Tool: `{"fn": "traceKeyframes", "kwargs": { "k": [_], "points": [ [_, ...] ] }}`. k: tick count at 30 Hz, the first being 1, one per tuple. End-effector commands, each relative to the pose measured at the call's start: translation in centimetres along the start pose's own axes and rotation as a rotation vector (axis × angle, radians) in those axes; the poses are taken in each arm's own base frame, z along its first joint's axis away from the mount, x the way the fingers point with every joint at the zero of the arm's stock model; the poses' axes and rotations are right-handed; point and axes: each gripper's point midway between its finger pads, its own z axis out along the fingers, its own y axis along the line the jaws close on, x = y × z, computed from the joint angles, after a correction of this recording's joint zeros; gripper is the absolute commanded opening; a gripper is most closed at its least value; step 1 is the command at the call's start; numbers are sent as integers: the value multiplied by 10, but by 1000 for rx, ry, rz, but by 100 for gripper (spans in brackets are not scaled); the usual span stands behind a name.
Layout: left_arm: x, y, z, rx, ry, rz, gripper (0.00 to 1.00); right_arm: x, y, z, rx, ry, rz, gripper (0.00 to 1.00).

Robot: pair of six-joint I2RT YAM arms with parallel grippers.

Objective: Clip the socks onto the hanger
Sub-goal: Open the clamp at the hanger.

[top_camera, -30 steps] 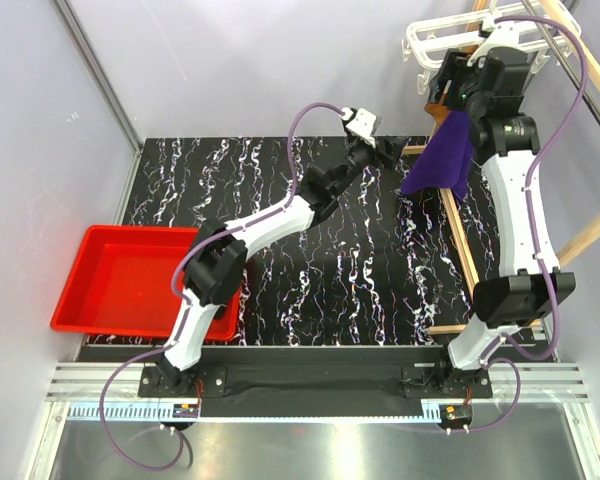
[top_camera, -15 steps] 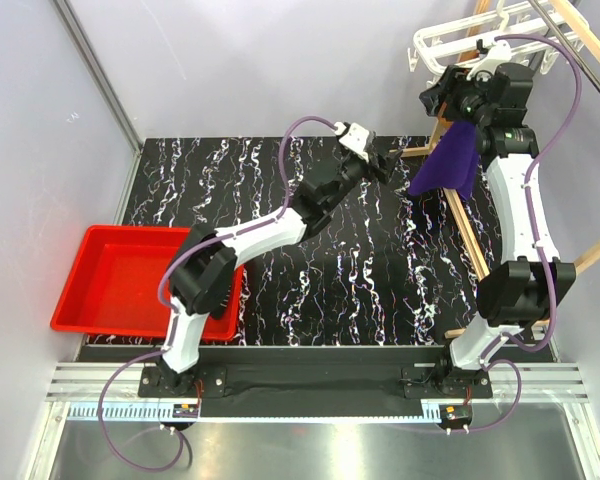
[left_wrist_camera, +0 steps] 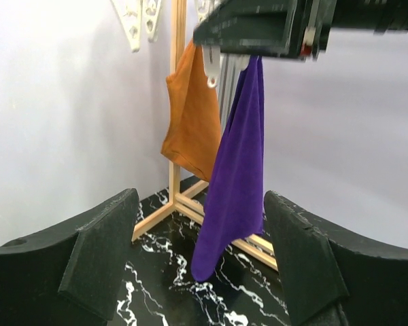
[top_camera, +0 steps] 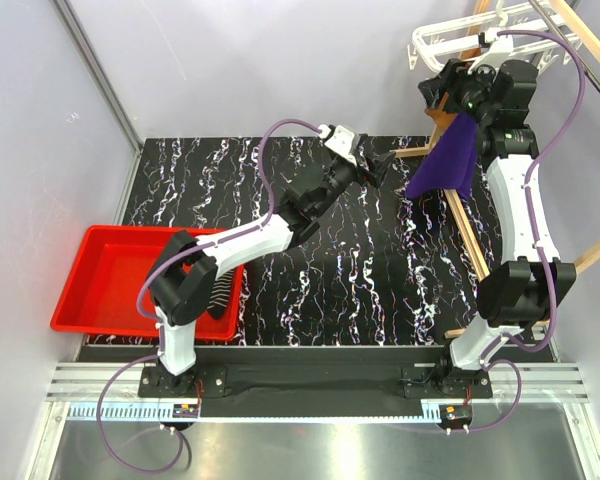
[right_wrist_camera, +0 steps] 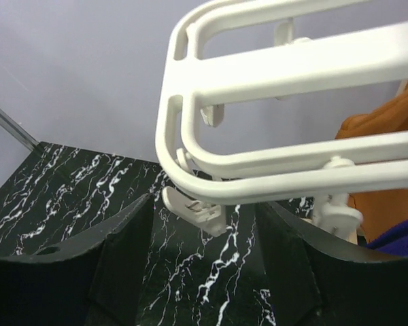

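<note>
Two gape empty, left pincer (left_wrist_camera: 200, 231) and right pincer (right_wrist_camera: 204, 231); hanger (right_wrist_camera: 292, 68) lies flat, long bars sideways.

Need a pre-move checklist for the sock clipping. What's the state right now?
1. Left gripper open: ok, nothing between its fingers.
2. Right gripper open: ok, also empty.
3. Sock in hand: not ok, neither gripper holds one.
4. Hanger within right wrist view: ok, frame just above the fingers, clips dangling.
5. Sock located: cannot tell; a striped patch in the red tray is half hidden by the left arm.
6. Purple cloth apart from left gripper: ok.
</note>
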Motion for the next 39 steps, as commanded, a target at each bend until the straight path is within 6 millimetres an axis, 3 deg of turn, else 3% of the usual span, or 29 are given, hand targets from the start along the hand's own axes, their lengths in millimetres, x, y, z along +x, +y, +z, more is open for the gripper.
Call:
{"fn": "traceKeyframes", "kwargs": {
  "k": [1,22,29,33,36,39],
  "points": [
    [-46,-5,-5,1,-118,-28,79,-28,14,1,-67,-90,-46,67],
    [-48,-2,-16,-15,-108,-38,78,-25,18,17,-122,-103,-1,59],
    [-47,-1,-20,-21,-105,-47,78,-29,18,19,-106,-116,7,52],
    [-47,1,-24,-34,-97,-55,77,-27,15,23,-97,-107,20,42],
    [-50,3,-28,-45,-94,-63,76,-25,15,27,-96,-100,31,28],
    [-55,7,-34,-69,-80,-75,75,-25,14,28,-83,-85,50,0]
  ]
}}
